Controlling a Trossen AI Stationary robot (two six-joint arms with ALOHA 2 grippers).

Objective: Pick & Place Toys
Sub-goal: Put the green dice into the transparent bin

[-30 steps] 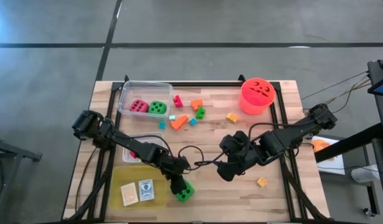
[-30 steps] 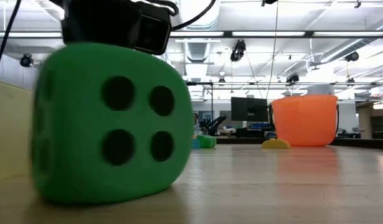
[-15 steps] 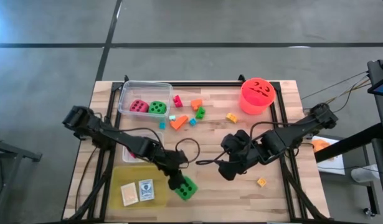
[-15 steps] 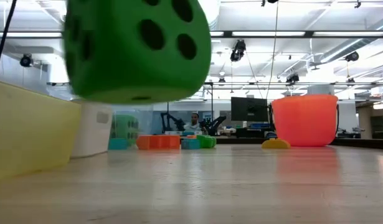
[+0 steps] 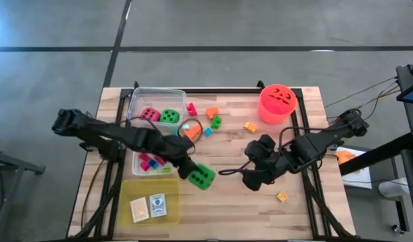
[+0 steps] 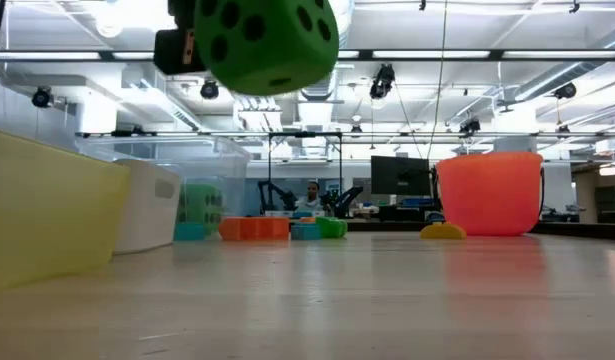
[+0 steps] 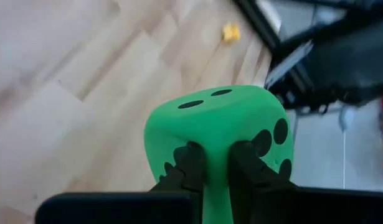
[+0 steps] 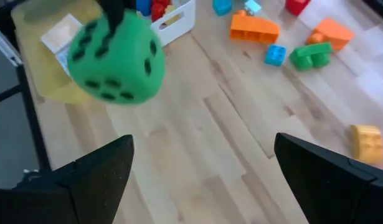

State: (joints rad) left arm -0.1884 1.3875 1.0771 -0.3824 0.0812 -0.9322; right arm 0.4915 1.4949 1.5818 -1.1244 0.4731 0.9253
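Now: left tool (image 5: 190, 172) pinches a soft green die (image 5: 201, 177), fingers (image 7: 190, 163) pressed deep into one face so the foam puckers between them. In the low view the die hangs clear of the bench (image 5: 226, 202), nothing beneath it. From above it sits just off the yellow tray's (image 5: 171, 205) upper-right corner; two cards (image 5: 150, 208) lie in that tray.

Right tool (image 5: 250, 177) waits beside the die, on its far side from the tray, fingers (image 8: 94, 180) spread wide, holding nothing, facing the die.

A white bin (image 5: 135, 164) of small blocks sits just above the tray. Beyond that, at the bench's back-left corner, a clear tub (image 5: 135, 101) holds a pink die (image 5: 150, 114) and a second green die (image 5: 169, 116). Loose blocks lie just beside the tub: pink (image 5: 191, 108), orange (image 5: 211, 112), green (image 5: 215, 122), blue (image 5: 207, 132), a larger orange one (image 5: 192, 132). One yellow block (image 5: 250, 126) lies nearer the bucket (image 5: 277, 103); another yellow (image 5: 282, 197) sits nearer the bench's front edge.
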